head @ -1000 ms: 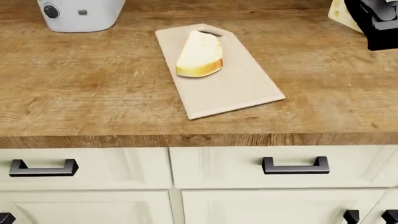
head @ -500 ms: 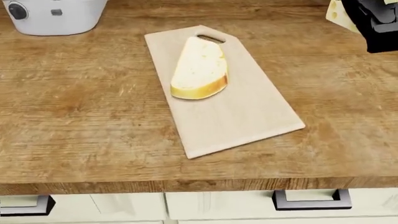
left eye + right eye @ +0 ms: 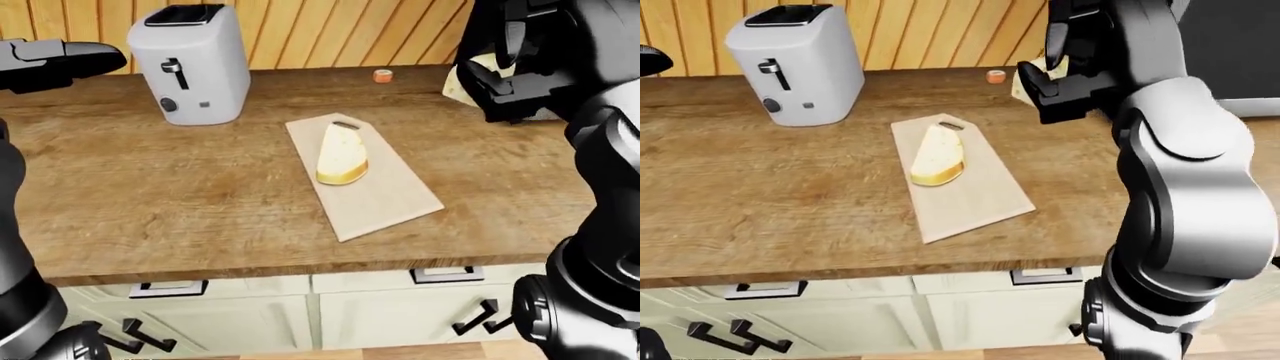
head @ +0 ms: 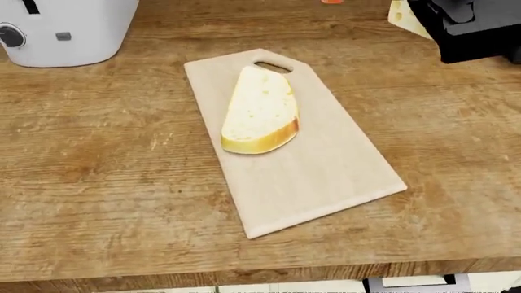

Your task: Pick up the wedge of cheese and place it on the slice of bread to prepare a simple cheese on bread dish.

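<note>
A slice of bread [image 4: 261,113] lies on a pale wooden cutting board [image 4: 325,177] on the wooden counter. My right hand [image 3: 505,75] is shut on the pale yellow wedge of cheese [image 3: 460,82] and holds it above the counter, up and to the right of the board. The cheese also shows at the top right of the head view [image 4: 402,17], mostly hidden by the dark hand [image 4: 468,24]. My left hand [image 3: 60,61] hovers empty at the far left of the left-eye view, fingers stretched out, far from the board.
A white toaster [image 3: 190,64] stands on the counter to the upper left of the board. A small orange thing [image 3: 382,75] lies by the wooden wall. Cream drawers with dark handles [image 3: 445,274] sit under the counter edge.
The head camera has moved in over the counter, so board and bread look larger and the drawers have mostly dropped out of view. My right hand with the cheese has shifted left in the view.
</note>
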Controlling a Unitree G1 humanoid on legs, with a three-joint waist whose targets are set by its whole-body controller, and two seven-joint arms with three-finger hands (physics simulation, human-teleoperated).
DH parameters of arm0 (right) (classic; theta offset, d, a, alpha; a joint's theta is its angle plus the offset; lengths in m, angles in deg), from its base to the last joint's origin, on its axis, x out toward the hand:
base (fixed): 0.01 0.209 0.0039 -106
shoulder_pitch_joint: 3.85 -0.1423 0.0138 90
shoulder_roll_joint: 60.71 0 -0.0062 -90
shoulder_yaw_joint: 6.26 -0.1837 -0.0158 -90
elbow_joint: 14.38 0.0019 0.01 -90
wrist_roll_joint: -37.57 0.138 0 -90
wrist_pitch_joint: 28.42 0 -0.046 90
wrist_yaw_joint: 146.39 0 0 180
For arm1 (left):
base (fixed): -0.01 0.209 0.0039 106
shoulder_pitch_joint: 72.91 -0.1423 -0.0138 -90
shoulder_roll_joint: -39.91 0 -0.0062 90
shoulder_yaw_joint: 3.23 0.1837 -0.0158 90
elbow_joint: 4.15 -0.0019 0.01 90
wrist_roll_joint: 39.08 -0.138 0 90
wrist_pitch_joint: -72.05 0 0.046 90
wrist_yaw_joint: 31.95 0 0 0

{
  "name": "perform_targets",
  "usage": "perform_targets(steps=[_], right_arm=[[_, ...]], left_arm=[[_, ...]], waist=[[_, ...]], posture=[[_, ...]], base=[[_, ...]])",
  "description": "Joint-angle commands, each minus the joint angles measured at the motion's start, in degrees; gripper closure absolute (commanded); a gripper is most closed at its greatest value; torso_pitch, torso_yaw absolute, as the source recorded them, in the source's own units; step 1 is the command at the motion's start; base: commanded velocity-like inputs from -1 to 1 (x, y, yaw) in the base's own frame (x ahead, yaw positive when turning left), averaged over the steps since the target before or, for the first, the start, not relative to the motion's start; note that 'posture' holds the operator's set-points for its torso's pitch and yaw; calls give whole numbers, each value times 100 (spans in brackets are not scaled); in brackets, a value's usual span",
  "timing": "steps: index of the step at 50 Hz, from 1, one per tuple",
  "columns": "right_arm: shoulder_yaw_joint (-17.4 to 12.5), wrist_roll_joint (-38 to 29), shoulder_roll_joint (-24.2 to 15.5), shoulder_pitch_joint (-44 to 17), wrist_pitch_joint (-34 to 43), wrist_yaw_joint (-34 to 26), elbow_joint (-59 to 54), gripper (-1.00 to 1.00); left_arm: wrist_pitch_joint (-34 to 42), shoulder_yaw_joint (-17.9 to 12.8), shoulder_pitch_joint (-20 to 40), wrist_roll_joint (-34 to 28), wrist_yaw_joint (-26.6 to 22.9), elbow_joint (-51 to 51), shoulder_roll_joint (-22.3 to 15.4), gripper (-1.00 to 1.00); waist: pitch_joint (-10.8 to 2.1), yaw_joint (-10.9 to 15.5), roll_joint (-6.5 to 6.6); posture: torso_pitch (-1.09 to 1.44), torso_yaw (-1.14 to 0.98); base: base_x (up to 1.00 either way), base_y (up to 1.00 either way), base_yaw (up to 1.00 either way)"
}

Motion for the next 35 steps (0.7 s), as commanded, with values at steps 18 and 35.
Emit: perform_targets(steps=[18,35], right_arm=[[889,-1227,1322,-2556,-2414,-229,-4742,100],[578,-888,1826,-4802,-5019,621,-10133,100]], left_arm=[[-234,54,213,-193,-84,27,-16,-100],[-170,-81,193,-121,-71,90,-63,-100]], waist=[[-156,-32,186],[-188,-95,344]], posture=[[0,0],[0,0]], base=[[0,0,0],[0,0,0]])
